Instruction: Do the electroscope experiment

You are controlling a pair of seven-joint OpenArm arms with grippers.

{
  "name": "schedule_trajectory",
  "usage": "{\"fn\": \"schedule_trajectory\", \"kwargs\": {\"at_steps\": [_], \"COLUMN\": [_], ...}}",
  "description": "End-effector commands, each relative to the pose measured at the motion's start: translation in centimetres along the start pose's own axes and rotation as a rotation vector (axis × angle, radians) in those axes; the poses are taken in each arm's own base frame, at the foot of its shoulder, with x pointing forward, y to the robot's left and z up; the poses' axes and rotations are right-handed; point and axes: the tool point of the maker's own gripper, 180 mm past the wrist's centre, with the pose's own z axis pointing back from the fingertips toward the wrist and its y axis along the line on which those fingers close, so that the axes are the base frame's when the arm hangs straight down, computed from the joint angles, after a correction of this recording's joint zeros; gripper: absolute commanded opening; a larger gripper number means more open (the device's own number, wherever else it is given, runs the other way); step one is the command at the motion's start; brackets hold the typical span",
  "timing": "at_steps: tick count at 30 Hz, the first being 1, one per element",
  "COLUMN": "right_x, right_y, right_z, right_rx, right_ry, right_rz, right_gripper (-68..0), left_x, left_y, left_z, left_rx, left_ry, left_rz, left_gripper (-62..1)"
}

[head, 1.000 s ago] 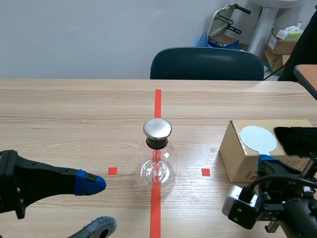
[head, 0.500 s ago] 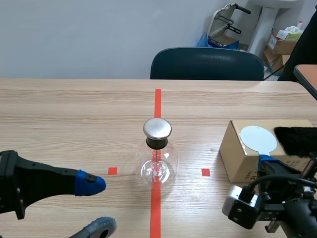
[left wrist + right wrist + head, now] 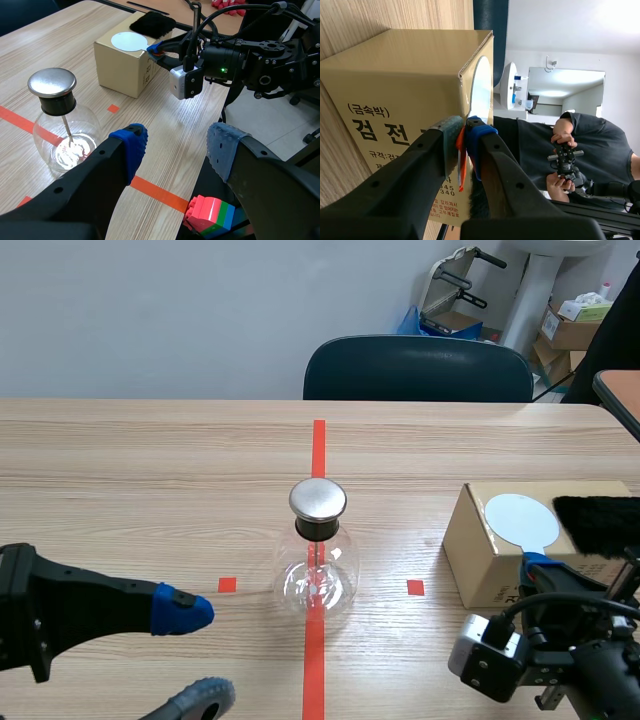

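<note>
A pale wall [image 3: 150, 310] rises beyond the wooden table [image 3: 120, 460]; a dark blue chair [image 3: 418, 368] stands at its far edge, cardboard boxes [image 3: 572, 328] far right.

Wood table [image 3: 150, 460] w/ glass flask [image 3: 316, 575] mid, cardboard box [image 3: 478, 565] R side.

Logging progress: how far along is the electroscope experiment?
Done: the right gripper is shut on the handle of the white disc, which lies on the box beside the black fur. In hand: the pick-up. Left: probably rubbing it on the fur and bringing it to the electroscope. The left gripper is open.
</note>
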Motion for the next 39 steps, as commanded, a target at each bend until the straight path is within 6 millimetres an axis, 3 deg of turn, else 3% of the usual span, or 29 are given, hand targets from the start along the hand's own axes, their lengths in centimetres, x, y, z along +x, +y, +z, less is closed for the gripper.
{"fn": "schedule_trajectory", "kwargs": {"at_steps": [1,39], "right_x": [-0.15,-0.13], "right_y": [-0.96,-0.95], "right_z": [-0.51,-0.51], "right_rx": [-0.031,-0.031], "right_ry": [0.001,0.0], "right_rz": [0.009,0.008], "right_gripper": [-66.7,-66.7], "left_x": [1.02,1.06], "left_y": [-0.36,0.14], "left_z": [-0.23,-0.25], "left_rx": [-0.008,0.017], "left_ry": [-0.036,-0.037], "left_rz": [0.004,-0.007], "left_gripper": [-30.7,-30.7]}}
